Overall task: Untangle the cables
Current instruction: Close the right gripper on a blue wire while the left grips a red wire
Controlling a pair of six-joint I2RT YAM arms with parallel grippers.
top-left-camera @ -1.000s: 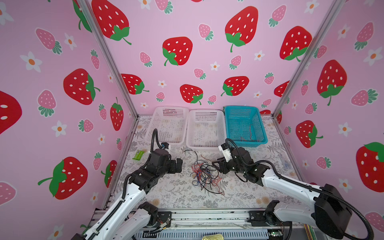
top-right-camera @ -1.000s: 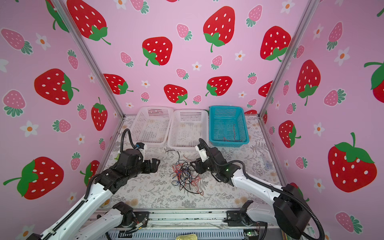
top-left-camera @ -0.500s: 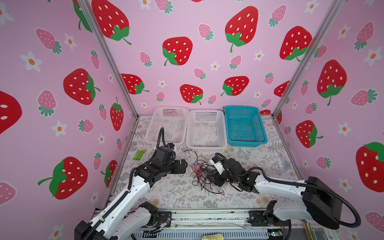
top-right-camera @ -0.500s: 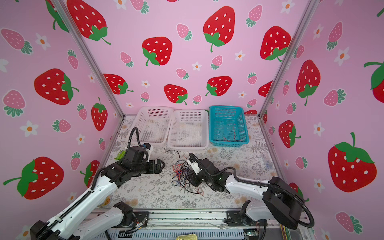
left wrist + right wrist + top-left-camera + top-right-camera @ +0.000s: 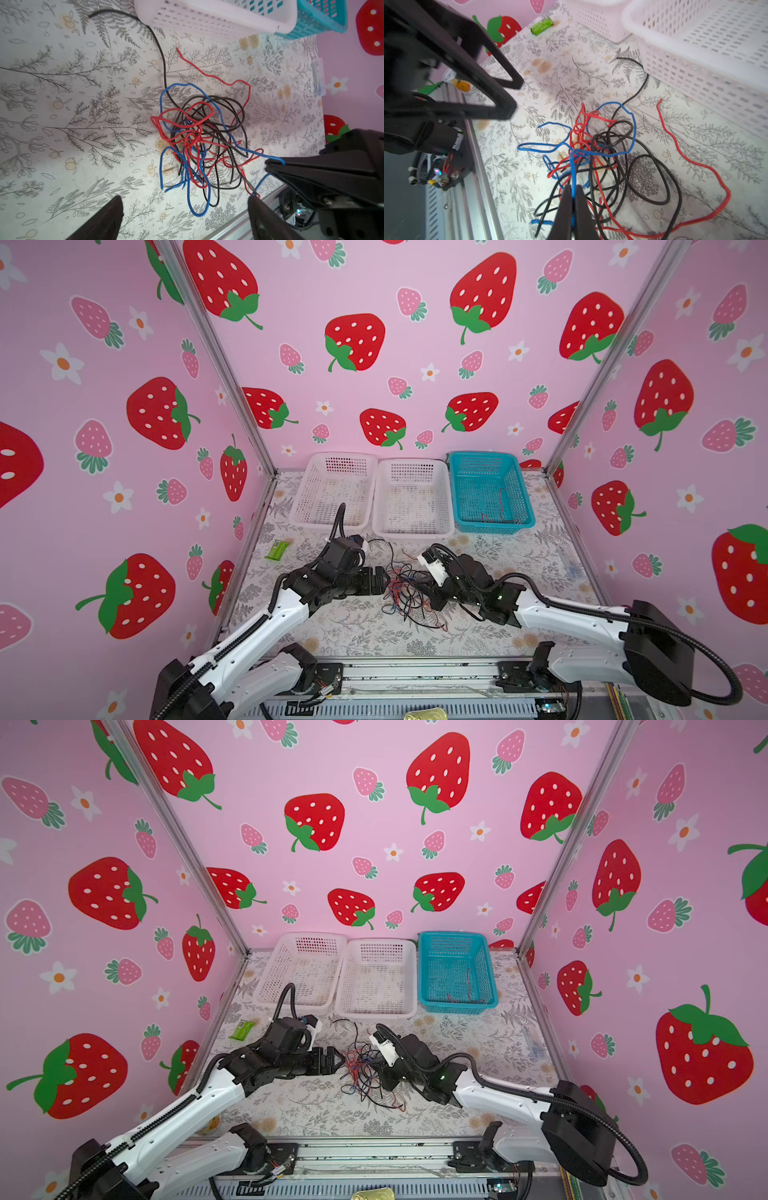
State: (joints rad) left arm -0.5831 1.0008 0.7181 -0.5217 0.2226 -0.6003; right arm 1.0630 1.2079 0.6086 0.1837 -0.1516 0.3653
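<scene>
The cables (image 5: 405,589) (image 5: 365,1071) lie as one knot of thin black, red and blue wires on the floral mat between my two arms. My right gripper (image 5: 573,190) is shut on a blue cable (image 5: 573,166) at the near edge of the knot. In the left wrist view that strand bends over the right gripper's tip (image 5: 272,165). My left gripper (image 5: 185,200) is open and raised at the left side of the cables (image 5: 199,137), its fingers (image 5: 116,207) wide apart with nothing between them. A black end (image 5: 116,11) and a red end (image 5: 187,60) trail toward the baskets.
Two white baskets (image 5: 345,456) (image 5: 413,461) and a teal basket (image 5: 482,454) line the back edge; the teal one holds a red wire (image 5: 500,506). A green packet (image 5: 277,549) lies by the left wall and a small clear item (image 5: 571,568) by the right wall.
My right gripper moved over to the knot and shut on the blue cable. My left gripper moved right, up to the knot, and stayed open.
</scene>
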